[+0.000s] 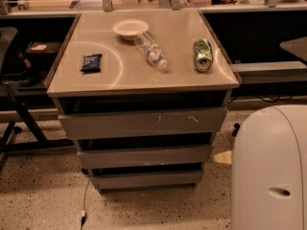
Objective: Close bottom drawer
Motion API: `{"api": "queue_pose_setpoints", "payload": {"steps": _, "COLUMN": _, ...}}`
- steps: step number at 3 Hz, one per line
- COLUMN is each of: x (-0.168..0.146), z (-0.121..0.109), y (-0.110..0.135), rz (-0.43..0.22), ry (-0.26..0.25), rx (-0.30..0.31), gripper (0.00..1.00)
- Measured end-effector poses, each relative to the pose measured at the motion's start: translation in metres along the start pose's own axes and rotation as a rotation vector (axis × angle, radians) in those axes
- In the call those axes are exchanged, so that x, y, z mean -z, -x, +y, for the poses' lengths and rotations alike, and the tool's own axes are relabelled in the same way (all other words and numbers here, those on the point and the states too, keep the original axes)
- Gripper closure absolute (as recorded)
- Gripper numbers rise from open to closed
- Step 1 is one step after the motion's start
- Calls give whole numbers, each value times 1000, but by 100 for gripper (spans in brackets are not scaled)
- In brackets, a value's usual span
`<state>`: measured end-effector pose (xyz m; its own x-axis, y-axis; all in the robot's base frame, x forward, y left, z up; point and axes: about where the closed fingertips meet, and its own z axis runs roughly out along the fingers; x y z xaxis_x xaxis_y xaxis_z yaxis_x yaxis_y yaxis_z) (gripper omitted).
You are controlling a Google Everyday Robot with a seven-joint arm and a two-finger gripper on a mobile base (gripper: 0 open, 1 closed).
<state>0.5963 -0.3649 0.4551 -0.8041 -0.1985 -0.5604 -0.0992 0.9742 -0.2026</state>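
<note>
The bottom drawer is the lowest and narrowest grey front strip of the cabinet, just above the floor, with a dark gap above it. Above it sit the plain middle drawer front and the taller scratched top front. My white arm housing fills the lower right. Only a pale tip of my gripper shows beside the housing, right of the cabinet at middle-drawer height and not touching any drawer.
On the cabinet top lie a white bowl, a clear plastic bottle, a green can and a dark snack packet. A chair base stands at left. A cable runs on the speckled floor.
</note>
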Motion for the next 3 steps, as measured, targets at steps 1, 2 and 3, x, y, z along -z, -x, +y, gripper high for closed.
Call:
{"api": "queue_pose_setpoints", "payload": {"steps": 1, "x": 0, "z": 4, "y": 9, "rz": 20, "ry": 8, "rx": 17, "gripper": 0}}
{"api": "queue_pose_setpoints", "payload": {"steps": 2, "x": 28, "z": -23, "y": -5, "rz": 81, "ry": -50, "rx": -39, "gripper": 0}}
{"api": "queue_pose_setpoints", "payload": {"steps": 3, "x": 68, "z": -59, "y": -52, "rz": 179, "ry": -180, "rx": -159, "gripper": 0}}
